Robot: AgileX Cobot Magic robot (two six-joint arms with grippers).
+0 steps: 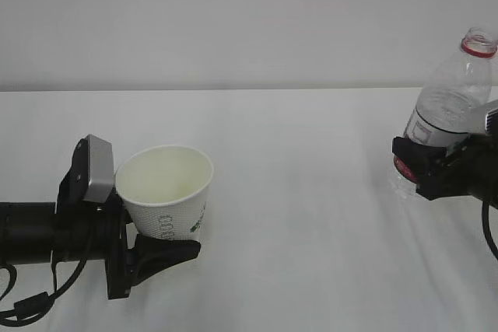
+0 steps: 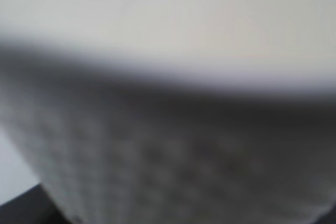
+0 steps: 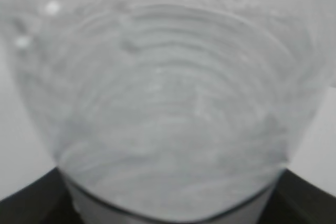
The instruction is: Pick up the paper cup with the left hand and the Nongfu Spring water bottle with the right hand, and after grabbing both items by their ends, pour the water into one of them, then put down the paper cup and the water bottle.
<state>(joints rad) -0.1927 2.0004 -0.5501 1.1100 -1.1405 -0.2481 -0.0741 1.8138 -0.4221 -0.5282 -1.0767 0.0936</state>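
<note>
White paper, softly blurred, fills nearly all of the left wrist view: the paper cup (image 2: 173,145) sits so close to the lens that only a faint dimpled texture on its wall and the shadowed band under its rim can be made out, with a sliver of black at the lower corners. In the exterior view that cup (image 1: 167,192) stands out at lower left, tapered, tilted with its mouth toward the upper left, green print showing above the left tool (image 1: 159,250), whose black fingers clamp it around its base; whether any liquid lies inside cannot be told. At the right edge of the frame the Nongfu Spring water bottle (image 1: 451,106) leans a little, clear and ribbed with a red ring at its uncapped neck, its lower part covered by the right tool (image 1: 424,165), which grips it low on the body; the arm behind is cut off by the frame. From the right wrist, the bottle (image 3: 168,108) is a hazy mass of concentric ridges and droplets. Beneath both, the pale matte tabletop (image 1: 311,231) stretches plain.
</note>
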